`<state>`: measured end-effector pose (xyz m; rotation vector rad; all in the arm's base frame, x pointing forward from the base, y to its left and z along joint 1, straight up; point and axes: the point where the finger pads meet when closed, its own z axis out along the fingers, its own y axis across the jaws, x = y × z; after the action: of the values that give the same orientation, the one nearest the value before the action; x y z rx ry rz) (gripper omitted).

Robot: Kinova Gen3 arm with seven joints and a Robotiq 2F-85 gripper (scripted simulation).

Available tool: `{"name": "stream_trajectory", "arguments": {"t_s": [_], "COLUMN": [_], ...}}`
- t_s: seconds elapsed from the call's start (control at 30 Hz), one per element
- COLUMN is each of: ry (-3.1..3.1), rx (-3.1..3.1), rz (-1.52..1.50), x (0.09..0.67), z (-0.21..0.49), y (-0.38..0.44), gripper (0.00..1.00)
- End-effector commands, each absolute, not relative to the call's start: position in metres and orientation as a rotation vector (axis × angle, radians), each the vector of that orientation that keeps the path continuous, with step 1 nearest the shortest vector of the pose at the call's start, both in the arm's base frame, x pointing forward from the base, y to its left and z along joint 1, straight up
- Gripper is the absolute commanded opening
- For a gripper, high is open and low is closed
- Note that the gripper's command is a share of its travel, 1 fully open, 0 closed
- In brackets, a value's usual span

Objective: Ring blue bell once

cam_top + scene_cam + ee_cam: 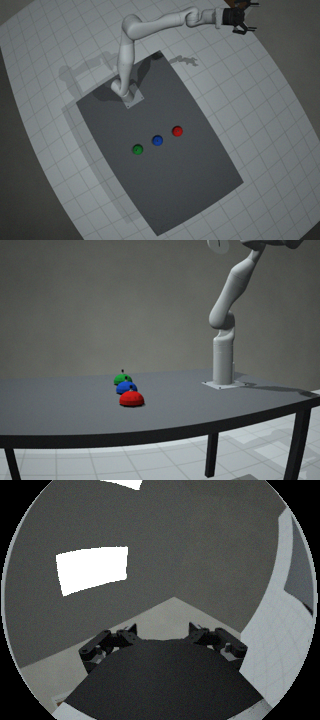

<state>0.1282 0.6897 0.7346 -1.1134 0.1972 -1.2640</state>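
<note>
The blue bell (157,139) (125,388) stands in the middle of a row of three on the dark table (180,186) (64,410). The green bell (137,149) (122,379) is on one side of it and the red bell (177,131) (131,398) on the other. Each has a small button on top, standing up. My gripper (254,16) (162,629) is open and empty. It is high up and far beyond the table's far corner, well away from the bells. No bell shows in the wrist view.
The arm's base (129,96) (223,364) is bolted near the table's far edge. A tiled floor (258,103) surrounds the table. Table legs (297,441) show below the top.
</note>
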Motion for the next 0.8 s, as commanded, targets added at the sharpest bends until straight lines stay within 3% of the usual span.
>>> {"name": "stream_trajectory", "arguments": {"t_s": [0.0, 0.77], "ry": [0.214, 0.328], "rx": [-1.112, -1.125], "rz": [-1.272, -1.315], "x": [0.135, 0.182], "z": [0.74, 0.765], "y": [0.682, 0.632], "gripper": [1.0, 1.0]}}
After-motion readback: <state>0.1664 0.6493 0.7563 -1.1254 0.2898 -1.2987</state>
